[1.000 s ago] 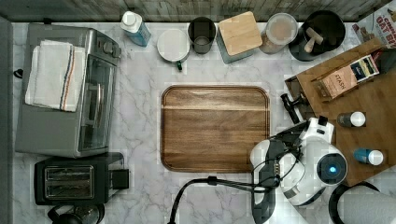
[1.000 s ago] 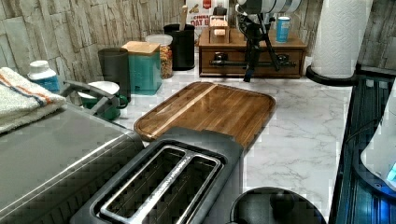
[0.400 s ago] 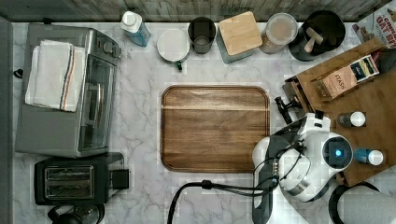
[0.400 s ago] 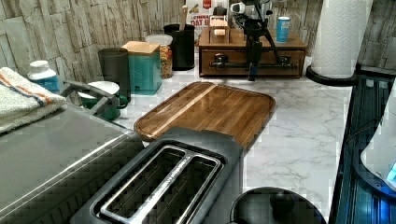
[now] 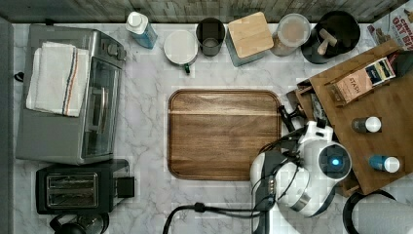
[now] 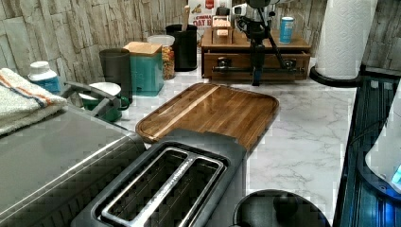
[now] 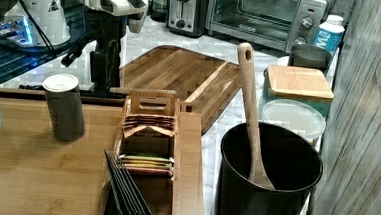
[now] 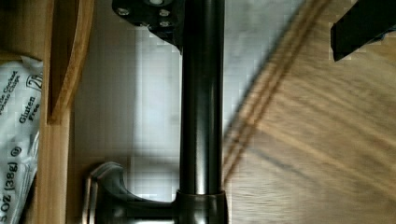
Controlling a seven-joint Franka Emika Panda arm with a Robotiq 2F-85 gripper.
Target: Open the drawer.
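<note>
In the top view, going left to right, a toaster oven (image 5: 68,92) with a folded towel (image 5: 57,78) on its roof stands at the left edge of the marble bench (image 5: 146,126), with a black slot toaster (image 5: 78,189) near it toward the top view's bottom. The wood-grain cutting board (image 5: 224,134) lies in the middle. To the top view's right of the board sits the wooden organizer (image 5: 384,122), and the white arm (image 5: 311,170) reaches across between board and organizer.

In the left view, the drawer (image 6: 257,60) sits at the far end of the bench, under the organizer's top. Its long black bar handle (image 6: 257,69) runs across its front. The pincer (image 6: 257,78) hangs straight down in front of the drawer, at the middle of the handle, its tip well above the bench. A paper towel roll (image 6: 343,38) stands to the left view's right of the organizer.

In the wrist view the handle (image 8: 201,102) runs down the middle; one black fingertip shows at the top right, clear of the bar. Beside the bar the drawer (image 8: 56,140) stands slightly open, a white packet (image 8: 16,135) showing inside.
</note>
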